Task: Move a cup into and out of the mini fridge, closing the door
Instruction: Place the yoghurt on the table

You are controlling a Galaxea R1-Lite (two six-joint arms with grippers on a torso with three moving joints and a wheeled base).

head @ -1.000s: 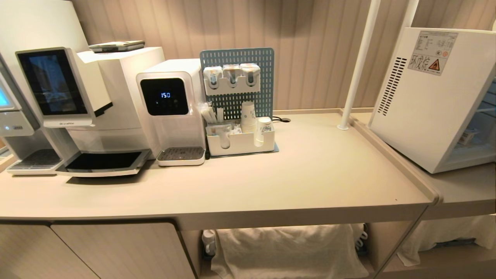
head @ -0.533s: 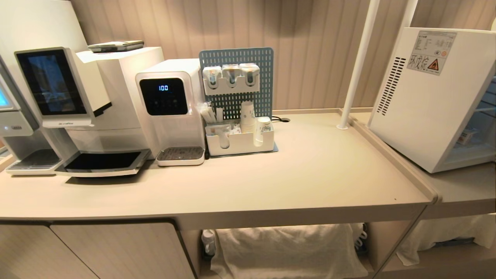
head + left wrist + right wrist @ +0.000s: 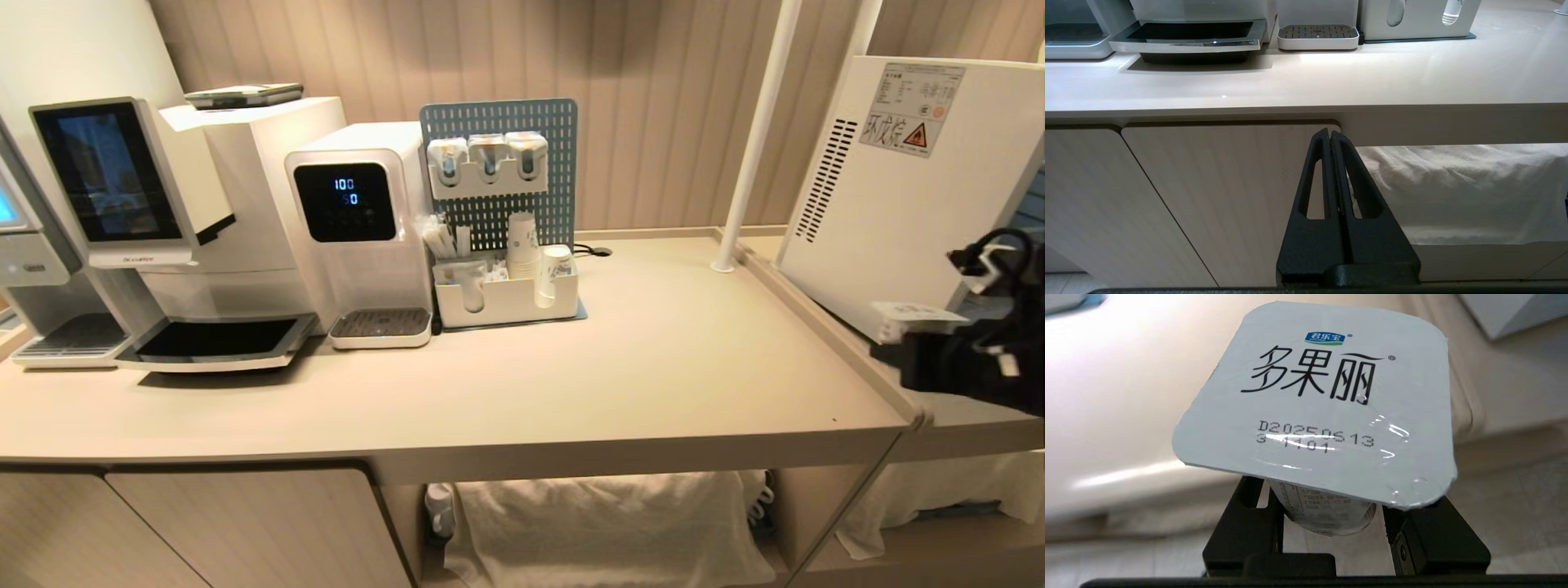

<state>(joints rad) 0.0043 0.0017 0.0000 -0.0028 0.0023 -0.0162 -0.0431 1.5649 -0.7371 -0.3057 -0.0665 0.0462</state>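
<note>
The mini fridge point(image 3: 898, 196), a white box with side vent slots and a warning sticker, stands on the lower counter at the far right. Its door is out of view. My right gripper point(image 3: 891, 349) reaches in from the right edge just in front of the fridge. It is shut on the cup point(image 3: 914, 313), a small sealed cup with a square white foil lid. In the right wrist view the cup point(image 3: 1323, 400) sits tilted between the black fingers point(image 3: 1249, 522), and its lid hides the fingertips. My left gripper point(image 3: 1329, 136) is shut and empty, low in front of a cabinet door.
A coffee machine point(image 3: 163, 212) and a water dispenser point(image 3: 359, 220) stand at the back left. Beside them is a white organiser point(image 3: 506, 298) with paper cups. A white pole point(image 3: 755, 139) and a raised counter edge point(image 3: 824, 327) separate the main counter from the fridge's lower counter.
My right arm has come into the head view at the right edge, carrying the cup in front of the fridge. The dispenser's display reading changed. The left gripper shows no earlier frame.
</note>
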